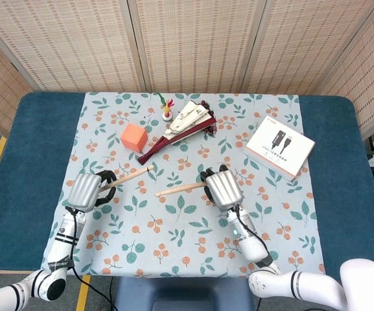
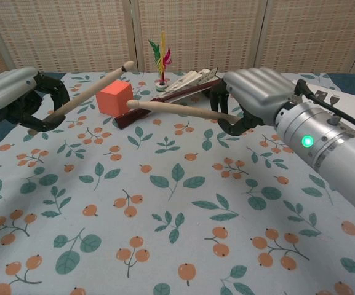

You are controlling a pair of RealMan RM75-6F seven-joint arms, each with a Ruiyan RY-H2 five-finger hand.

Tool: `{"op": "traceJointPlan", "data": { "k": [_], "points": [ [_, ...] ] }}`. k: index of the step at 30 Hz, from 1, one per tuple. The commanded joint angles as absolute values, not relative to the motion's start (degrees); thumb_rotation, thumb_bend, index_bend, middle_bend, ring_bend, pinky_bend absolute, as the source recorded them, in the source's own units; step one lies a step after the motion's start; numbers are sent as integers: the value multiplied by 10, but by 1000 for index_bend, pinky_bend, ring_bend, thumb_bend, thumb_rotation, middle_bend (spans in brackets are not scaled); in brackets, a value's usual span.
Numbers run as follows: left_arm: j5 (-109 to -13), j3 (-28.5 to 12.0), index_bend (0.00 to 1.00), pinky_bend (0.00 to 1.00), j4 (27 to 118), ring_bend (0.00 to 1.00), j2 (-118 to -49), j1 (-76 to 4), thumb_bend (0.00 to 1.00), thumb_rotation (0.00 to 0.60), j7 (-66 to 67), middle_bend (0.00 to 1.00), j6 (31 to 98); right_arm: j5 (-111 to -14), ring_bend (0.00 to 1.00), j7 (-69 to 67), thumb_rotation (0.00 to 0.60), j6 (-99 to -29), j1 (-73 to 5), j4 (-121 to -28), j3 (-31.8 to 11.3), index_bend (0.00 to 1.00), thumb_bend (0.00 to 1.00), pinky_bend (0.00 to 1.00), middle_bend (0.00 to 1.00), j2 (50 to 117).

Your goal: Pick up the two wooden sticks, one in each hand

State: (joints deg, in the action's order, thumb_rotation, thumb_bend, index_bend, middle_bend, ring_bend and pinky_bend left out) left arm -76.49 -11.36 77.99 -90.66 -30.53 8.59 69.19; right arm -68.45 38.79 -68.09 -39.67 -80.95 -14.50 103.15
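Note:
My left hand (image 1: pixel 87 190) (image 2: pixel 18 98) grips one wooden stick (image 1: pixel 131 175) (image 2: pixel 95 88), which angles up and to the right, clear of the cloth. My right hand (image 1: pixel 223 186) (image 2: pixel 255 97) grips the other wooden stick (image 1: pixel 179 188) (image 2: pixel 176 109), which points left and is also lifted off the table. In the chest view the two stick tips come close together near the orange cube (image 2: pixel 114 97), without touching.
An orange cube (image 1: pixel 133 137) sits behind the sticks. A folded fan with a dark red handle (image 1: pixel 181 126) (image 2: pixel 172 92) lies at centre back beside a feathered shuttlecock (image 1: pixel 166 109) (image 2: pixel 160 61). A white cable box (image 1: pixel 279 146) lies at the right. The floral cloth (image 1: pixel 174 227) covers the blue table (image 1: pixel 349 194).

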Motion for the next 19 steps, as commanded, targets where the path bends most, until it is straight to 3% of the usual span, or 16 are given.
{"op": "traceJointPlan", "data": {
  "k": [1, 19],
  "points": [
    [-772, -106, 828, 848, 800, 848, -912, -306, 602, 600, 123, 869, 706, -674, 766, 394, 600, -679, -407, -804, -156, 1000, 398, 394, 1000, 1046],
    [-793, -95, 827, 848, 804, 848, -943, -314, 602, 600, 170, 869, 723, -639, 766, 405, 600, -675, -432, -796, -174, 1000, 398, 393, 1000, 1075]
  ]
}}
